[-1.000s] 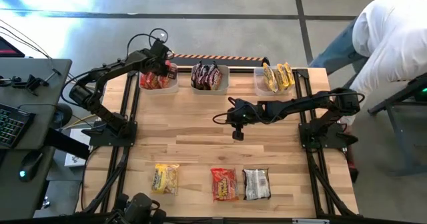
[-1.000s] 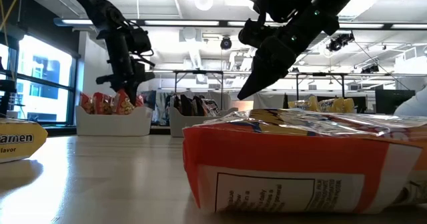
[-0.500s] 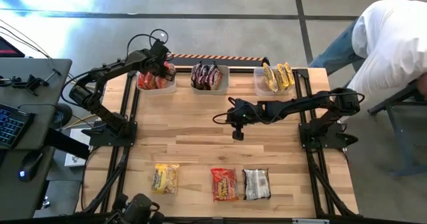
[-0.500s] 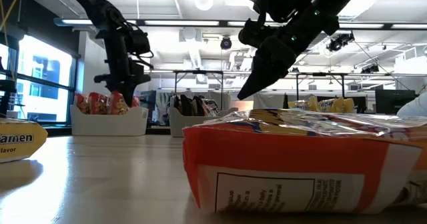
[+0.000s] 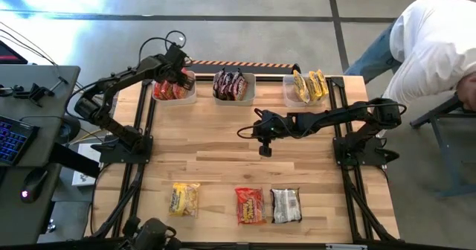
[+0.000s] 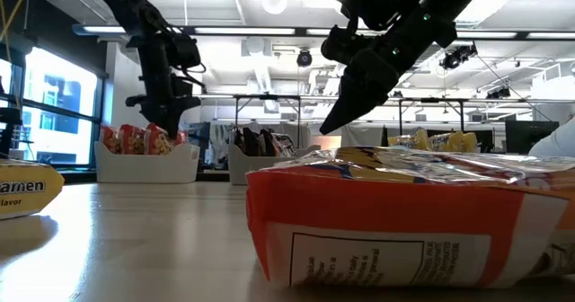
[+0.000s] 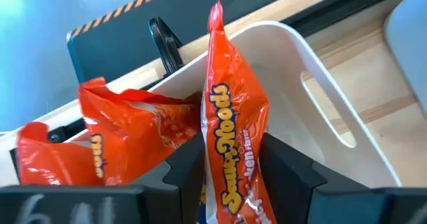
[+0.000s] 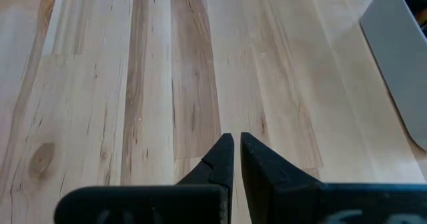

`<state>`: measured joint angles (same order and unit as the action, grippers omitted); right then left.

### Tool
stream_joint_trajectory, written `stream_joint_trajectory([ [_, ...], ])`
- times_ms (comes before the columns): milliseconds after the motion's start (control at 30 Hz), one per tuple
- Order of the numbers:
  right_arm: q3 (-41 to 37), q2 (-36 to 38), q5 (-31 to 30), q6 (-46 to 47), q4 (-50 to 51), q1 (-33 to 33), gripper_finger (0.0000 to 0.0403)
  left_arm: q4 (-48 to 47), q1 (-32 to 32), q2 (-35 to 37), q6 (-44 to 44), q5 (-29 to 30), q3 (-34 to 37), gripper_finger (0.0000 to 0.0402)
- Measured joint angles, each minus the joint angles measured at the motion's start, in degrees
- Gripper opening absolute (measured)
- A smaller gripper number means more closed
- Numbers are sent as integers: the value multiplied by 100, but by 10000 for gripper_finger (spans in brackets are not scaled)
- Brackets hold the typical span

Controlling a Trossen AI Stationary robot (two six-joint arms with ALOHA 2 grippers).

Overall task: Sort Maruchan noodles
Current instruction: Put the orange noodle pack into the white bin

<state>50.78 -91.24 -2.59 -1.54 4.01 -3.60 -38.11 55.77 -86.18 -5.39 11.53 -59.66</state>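
Three noodle packets lie flat along the near edge of the bench (image 5: 223, 142): a yellow packet (image 5: 184, 199), a red packet (image 5: 250, 205) and a silver packet (image 5: 285, 205) touching it or nearly so. Over the middle of the bench the right gripper (image 5: 265, 150) hangs with its fingers (image 8: 223, 156) closed on nothing, well apart from every packet. Along the far edge stand three pale bins. The left bin (image 5: 175, 97) holds red-orange packets, the middle bin (image 5: 233, 98) dark ones, the right bin (image 5: 296, 99) yellow ones. The left gripper (image 5: 177, 72) is above the left bin. In the left wrist view one orange packet (image 7: 233, 137) stands on edge inside that bin, rising between the two parted fingers (image 7: 288, 173); whether they touch it cannot be told. Another orange packet (image 7: 107, 141) lies crumpled just beside it.
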Motion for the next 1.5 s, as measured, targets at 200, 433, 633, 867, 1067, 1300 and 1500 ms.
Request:
stream_joint_trajectory([
  [200, 0, 0, 0, -41, 0, 0, 11, 2, -1, 383, 73, -12, 0, 131],
  [433, 0, 0, 0, -42, -42, 0, 11, -14, -33, 547, 280, -457, 0, 131],
  [633, 0, 0, 0, -42, -43, 0, 11, -90, -326, 545, 812, -747, 0, 125],
  [867, 0, 0, 0, -42, -49, 0, 11, 324, -507, 536, 973, -869, 490, 60],
  [1067, 0, 0, -1, -43, -48, 0, 11, 458, -437, 532, 949, -508, 765, 4],
  [1300, 0, 0, 0, -86, -48, 0, 11, 503, -437, 552, 865, 109, 767, 7],
  [1500, 0, 0, -10, -167, -76, 0, 11, 542, -437, 807, 897, 151, 772, 1],
])
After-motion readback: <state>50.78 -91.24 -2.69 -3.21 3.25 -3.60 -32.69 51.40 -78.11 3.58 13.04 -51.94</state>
